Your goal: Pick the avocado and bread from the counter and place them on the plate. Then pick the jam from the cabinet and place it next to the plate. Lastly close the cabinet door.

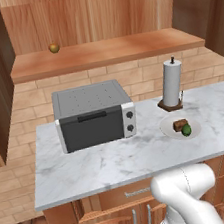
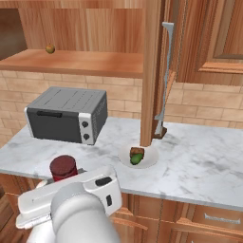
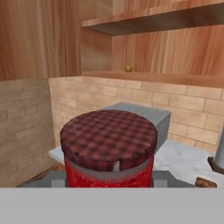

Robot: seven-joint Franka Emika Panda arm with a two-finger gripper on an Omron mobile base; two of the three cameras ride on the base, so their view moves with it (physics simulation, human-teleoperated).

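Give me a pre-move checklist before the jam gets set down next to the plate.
1. Jam in the gripper: ok, jar sits between the fingers.
2. Avocado on plate: ok.
3. Bread on plate: ok.
4. Free counter beside the plate: ok, bare marble on its left.
5. Jar upright: ok, lid faces up.
6. Cabinet door closed: not ok, it stands open above the plate.

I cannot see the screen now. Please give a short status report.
Gripper shut on the jam, low by the counter front. Bread and avocado on the plate. Cabinet door open, hanging above the plate.
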